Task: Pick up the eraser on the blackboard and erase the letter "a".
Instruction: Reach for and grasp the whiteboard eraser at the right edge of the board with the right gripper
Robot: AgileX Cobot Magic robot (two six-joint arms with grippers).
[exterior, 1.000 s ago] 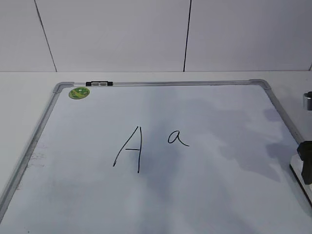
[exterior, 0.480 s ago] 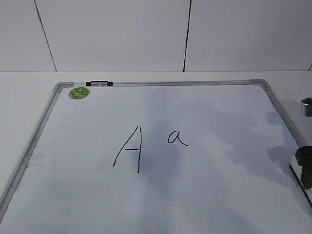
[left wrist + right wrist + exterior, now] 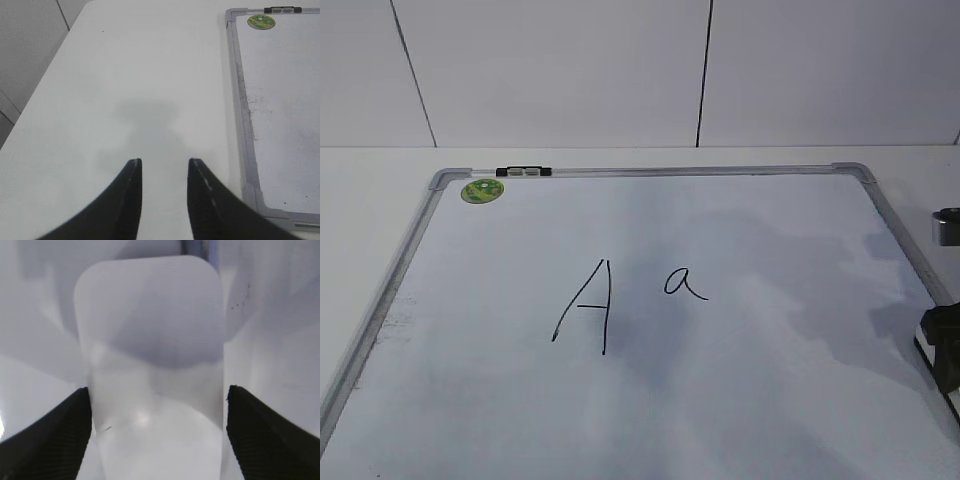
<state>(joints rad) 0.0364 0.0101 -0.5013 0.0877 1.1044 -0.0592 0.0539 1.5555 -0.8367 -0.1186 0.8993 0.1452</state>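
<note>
The white eraser [image 3: 150, 335] lies flat and fills the middle of the right wrist view. My right gripper [image 3: 159, 390] is open, with one black finger on each side of the eraser, close to its sides. In the exterior view that gripper [image 3: 946, 350] sits low at the right edge of the blackboard [image 3: 650, 171]. The small letter "a" [image 3: 685, 283] is near the board's middle, right of a tall capital "A" [image 3: 585, 305]. My left gripper [image 3: 164, 161] is open and empty over the bare table, left of the blackboard frame [image 3: 240, 100].
A round green sticker [image 3: 482, 190] sits at the board's far left corner, beside a black clip [image 3: 523, 172] on the frame. The white table [image 3: 125, 75] lies left of the board, and a white panelled wall stands behind.
In the exterior view my right gripper has sunk lower at the board's right edge. The board and the letters have not moved.
</note>
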